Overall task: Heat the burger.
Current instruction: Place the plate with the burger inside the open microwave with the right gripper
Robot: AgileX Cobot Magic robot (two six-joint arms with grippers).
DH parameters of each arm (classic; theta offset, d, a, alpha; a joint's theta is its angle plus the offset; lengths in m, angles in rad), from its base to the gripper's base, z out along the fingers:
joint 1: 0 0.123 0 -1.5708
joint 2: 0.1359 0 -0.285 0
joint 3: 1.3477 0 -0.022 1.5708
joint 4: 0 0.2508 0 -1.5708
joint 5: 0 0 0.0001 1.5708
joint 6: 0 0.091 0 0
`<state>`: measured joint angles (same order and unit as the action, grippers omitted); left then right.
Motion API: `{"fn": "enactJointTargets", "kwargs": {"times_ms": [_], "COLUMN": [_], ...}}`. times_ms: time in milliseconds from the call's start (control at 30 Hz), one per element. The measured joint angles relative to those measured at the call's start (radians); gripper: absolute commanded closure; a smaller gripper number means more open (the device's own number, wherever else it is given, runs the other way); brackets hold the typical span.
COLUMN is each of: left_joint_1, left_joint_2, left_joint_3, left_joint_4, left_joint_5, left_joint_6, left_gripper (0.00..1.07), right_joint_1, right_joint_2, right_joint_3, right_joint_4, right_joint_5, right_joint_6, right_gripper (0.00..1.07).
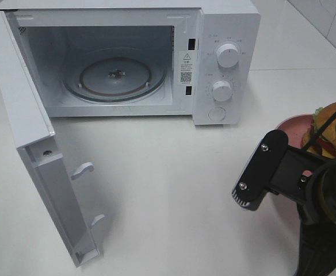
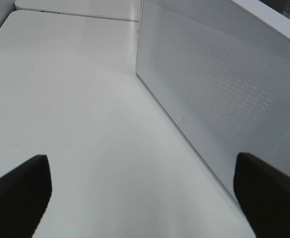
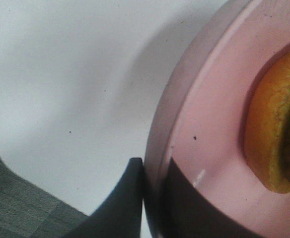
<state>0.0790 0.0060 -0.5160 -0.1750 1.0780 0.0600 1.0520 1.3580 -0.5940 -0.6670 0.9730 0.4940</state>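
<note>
At the far side of the table (image 1: 174, 190), a white microwave (image 1: 225, 23) is standing with its door (image 1: 24, 115) hanging wide open toward the near left; inside, a glass turntable (image 1: 115, 75) is lying on the cavity floor. On the near right, a round pink plate (image 1: 291, 129) is carrying the burger (image 1: 329, 123), which is sitting well apart from the microwave and partly hiding behind the right arm. The right gripper (image 3: 152, 168) is clenching the plate's rim, one finger outside it and one inside. The left gripper (image 2: 140, 163) is hanging released, fingers wide apart, over bare tabletop just beside a perforated white panel of the microwave. Pale wall tiles (image 1: 329, 17) are showing at the far right, and grey floor (image 3: 16, 198) is peeking past the table edge.
</note>
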Motion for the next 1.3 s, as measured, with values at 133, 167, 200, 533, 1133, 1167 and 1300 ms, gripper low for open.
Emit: {"fn": "enactJointTargets", "kwargs": {"times_ms": [133,167,200,533,1133,1167,1300], "left_joint_1": [0.000,0.000,0.000,0.000,0.000,0.000,0.000], "left_joint_2": [0.000,0.000,0.000,0.000,0.000,0.000,0.000], "left_joint_3": [0.000,0.000,0.000,0.000,0.000,0.000,0.000], "left_joint_4": [0.000,0.000,0.000,0.000,0.000,0.000,0.000], "left_joint_5": [0.000,0.000,0.000,0.000,0.000,0.000,0.000], "left_joint_6": [0.000,0.000,0.000,0.000,0.000,0.000,0.000], "left_gripper": [0.16,0.16,0.16,0.16,0.16,0.16,0.16], "right_joint_1": [0.035,0.035,0.039,0.049,0.049,0.049,0.049], "right_joint_2": [-0.052,-0.052,-0.061,-0.104,-0.104,-0.104,-0.104], "right_joint_3": [0.044,0.044,0.053,0.080,0.083,0.083,0.083], "right_joint_4": [-0.023,-0.023,-0.023,-0.028,-0.088,-0.088,-0.089], "right_joint_5": [0.001,0.001,0.001,0.002,-0.154,-0.184,-0.225], "right_joint_6": [-0.025,-0.025,-0.031,-0.145,-0.409,-0.463,-0.544], "right_gripper": [1.06,1.06,1.06,1.06,1.07,1.07,1.07]}}
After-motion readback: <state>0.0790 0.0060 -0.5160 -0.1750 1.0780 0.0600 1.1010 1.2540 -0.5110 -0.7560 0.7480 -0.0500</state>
